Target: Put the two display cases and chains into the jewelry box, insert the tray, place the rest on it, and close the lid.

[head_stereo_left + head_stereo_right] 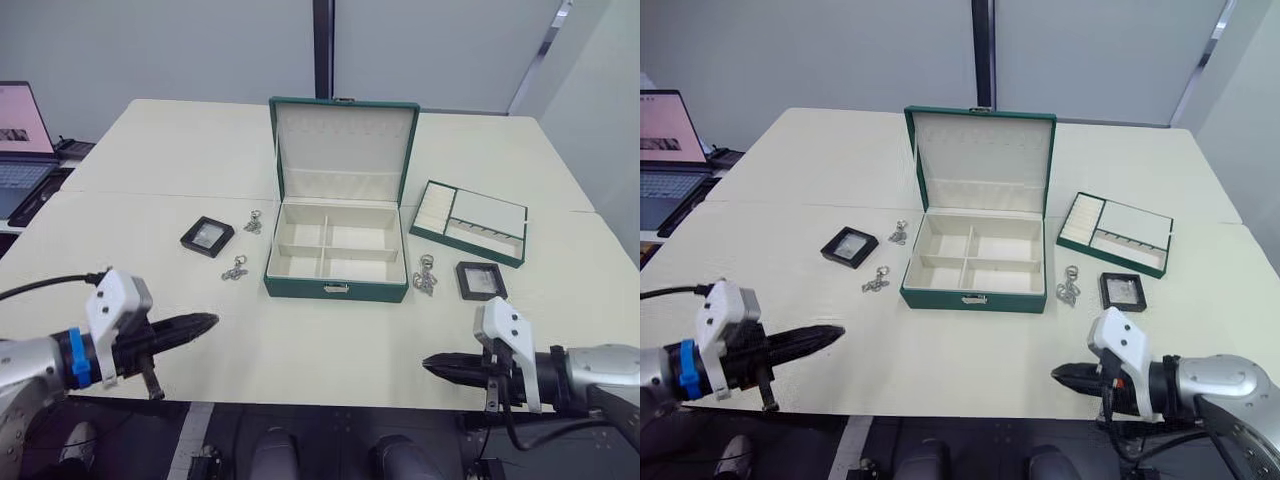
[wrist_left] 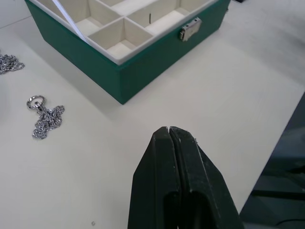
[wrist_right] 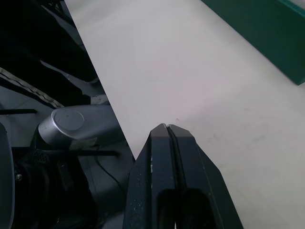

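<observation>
The jewelry box sits mid-table with its lid upright and compartments bare; the tray lies to its right; one display case and two chains lie left of the box, another case and chain right of it; the left gripper and right gripper hover near the table's front edge, both clenched on nothing; a laptop stands far left.

Silver arms, white wrists, black claw fingers
</observation>
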